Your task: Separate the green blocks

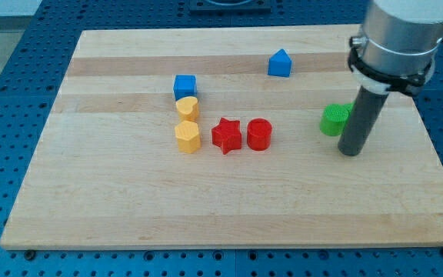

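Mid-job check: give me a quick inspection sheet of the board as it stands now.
Surface: wooden board on blue pegboard.
Job's things: green blocks at the view's right, partly hidden by the rod; number unclear.
Clutter: blue cube, blue block, two yellow blocks, red star, red cylinder.
Claw: none; my tip sits just right of and below the green.
Cables: nothing seen.
Surroundings: blue pegboard.

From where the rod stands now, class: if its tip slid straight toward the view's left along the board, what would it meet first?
My tip sits just right of the green block, slightly below it. Heading left it may only graze that; otherwise the red cylinder comes next. Depth is unclear.
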You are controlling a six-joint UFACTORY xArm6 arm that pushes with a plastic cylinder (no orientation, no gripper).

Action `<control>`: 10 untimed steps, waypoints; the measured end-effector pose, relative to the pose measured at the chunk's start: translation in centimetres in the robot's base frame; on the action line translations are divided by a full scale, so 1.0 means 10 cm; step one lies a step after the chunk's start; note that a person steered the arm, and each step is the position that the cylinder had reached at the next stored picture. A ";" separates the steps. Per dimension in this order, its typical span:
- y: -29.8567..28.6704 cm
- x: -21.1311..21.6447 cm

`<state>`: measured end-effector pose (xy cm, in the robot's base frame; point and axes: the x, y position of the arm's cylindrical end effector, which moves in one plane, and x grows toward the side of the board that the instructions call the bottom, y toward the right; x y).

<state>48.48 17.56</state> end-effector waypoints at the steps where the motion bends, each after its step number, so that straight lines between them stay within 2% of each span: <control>1: 0.01 -0.05; 10: -0.16 -0.71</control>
<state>41.42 15.93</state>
